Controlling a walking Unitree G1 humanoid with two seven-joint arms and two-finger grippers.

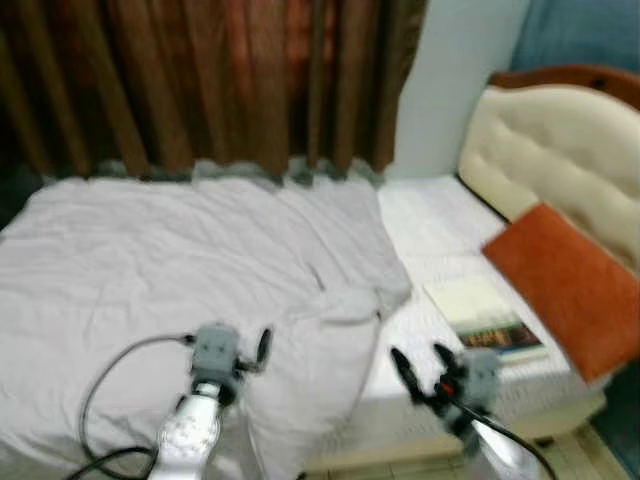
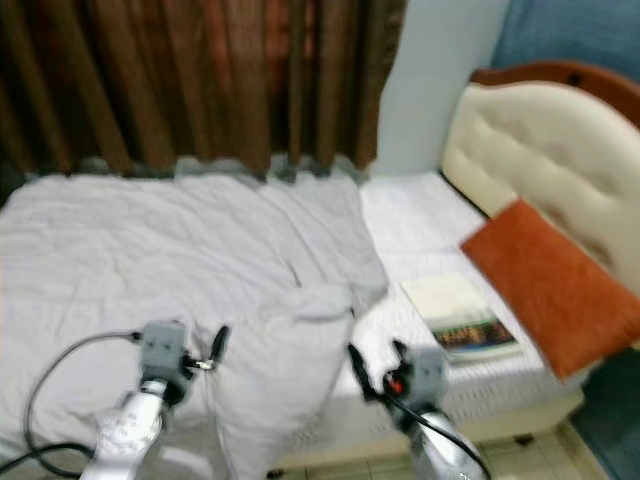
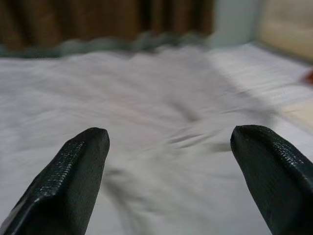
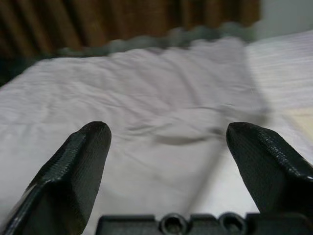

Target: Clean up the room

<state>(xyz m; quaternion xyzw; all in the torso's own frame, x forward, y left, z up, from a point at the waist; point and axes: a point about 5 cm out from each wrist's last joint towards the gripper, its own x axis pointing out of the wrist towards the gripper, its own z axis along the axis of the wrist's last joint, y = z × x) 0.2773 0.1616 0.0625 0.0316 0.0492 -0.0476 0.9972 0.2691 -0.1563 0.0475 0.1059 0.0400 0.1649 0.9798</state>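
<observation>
L hand (image 1: 262,348) & R hand (image 1: 420,366) agape – over blanket (image 1: 180,270) edge, book (image 1: 487,318) near.

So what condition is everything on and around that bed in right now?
Pale grey blanket: rumpled, spread over the bed.
Orange rectangular cushion: leaning on the headboard.
Book with pale cover: closed, flat on the mattress.
Brown curtains: drawn.
Left gripper: open.
Right gripper: open.

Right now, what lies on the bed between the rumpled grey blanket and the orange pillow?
In the left eye view, a book lies on the bare white mattress between the grey blanket and the orange pillow.
</observation>
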